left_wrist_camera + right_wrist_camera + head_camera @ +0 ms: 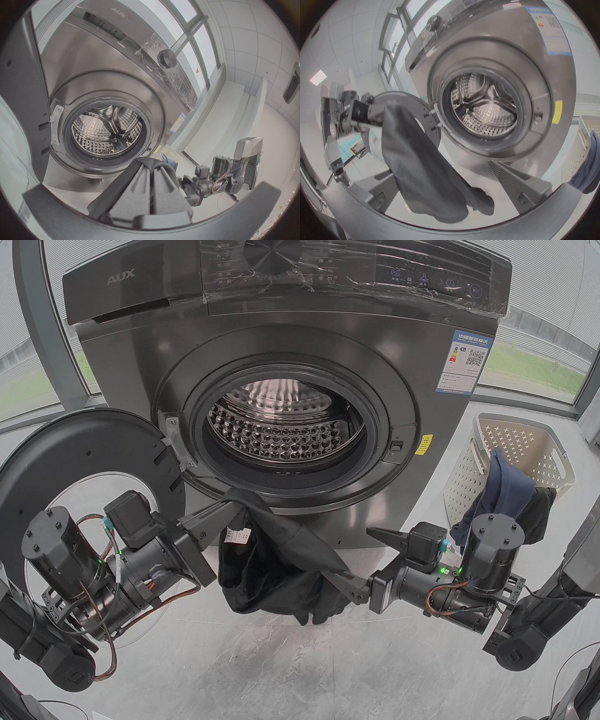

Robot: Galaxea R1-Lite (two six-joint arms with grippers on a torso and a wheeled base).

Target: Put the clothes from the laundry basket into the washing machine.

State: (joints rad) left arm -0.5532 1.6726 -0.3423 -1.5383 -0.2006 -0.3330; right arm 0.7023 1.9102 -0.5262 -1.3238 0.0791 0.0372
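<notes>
The washing machine (156,359) stands with its round door (75,452) swung open towards the robot's left. From here I can see straight into the steel drum (281,427), and there is no clothing in it.

A black garment (275,571) hangs in front of the machine, below the lip of the opening and above the pale floor (281,665). The left gripper (228,509) has its fingers pinched together on the garment's upper edge, and a white label shows just beside the grip. The cloth slopes down from there towards the right gripper (350,555), which is spread wide. One of its fingers (518,187) stands free of the cloth, while the other lies under the garment's lower fold. I cannot tell whether that one presses on the cloth or the fabric only rests on it.

The white perforated laundry basket (562,465) sits on the floor to the right of the machine, beside its front corner. A blue garment (506,490) is draped over the basket's near rim, and a dark garment (540,509) hangs over the rim beside it.
</notes>
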